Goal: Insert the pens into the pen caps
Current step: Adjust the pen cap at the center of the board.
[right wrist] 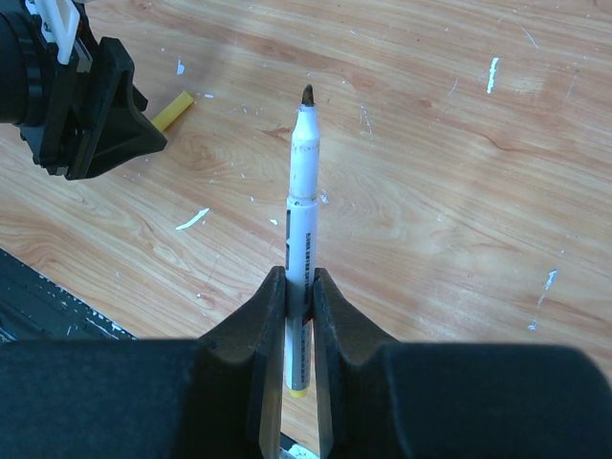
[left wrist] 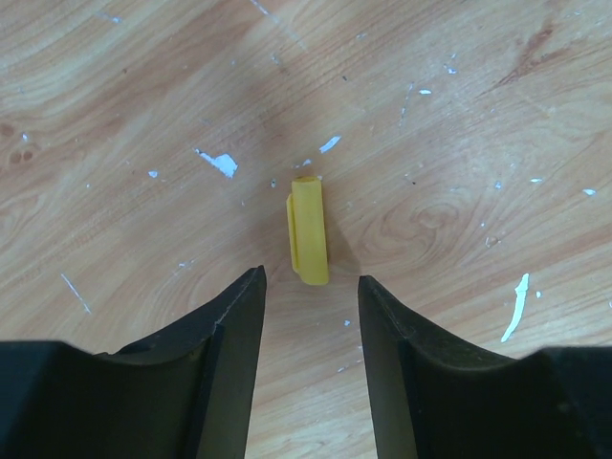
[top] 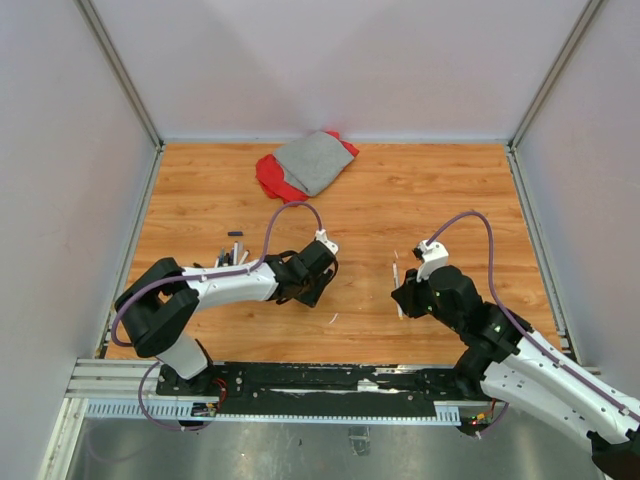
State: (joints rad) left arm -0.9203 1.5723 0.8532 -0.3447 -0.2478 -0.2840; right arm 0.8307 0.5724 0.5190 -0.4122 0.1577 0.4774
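A short yellow pen cap (left wrist: 309, 229) lies flat on the wooden table, just ahead of my left gripper (left wrist: 311, 287), whose jaws stand open with nothing between them. The same cap (right wrist: 174, 110) shows beside the left gripper's fingers (right wrist: 115, 115) in the right wrist view. My right gripper (right wrist: 300, 282) is shut on a white pen (right wrist: 304, 191) with a yellow rear end, its dark uncapped tip pointing away from the wrist. From above, the left gripper (top: 322, 283) and the right gripper (top: 402, 292) with its pen (top: 396, 272) face each other mid-table. More pens and caps lie in a small heap (top: 232, 256).
A red and grey cloth (top: 305, 165) lies at the back of the table. One black cap (top: 236, 234) sits apart behind the heap. A small white scrap (top: 333, 319) lies near the front, between the arms. Grey walls close in the table on three sides.
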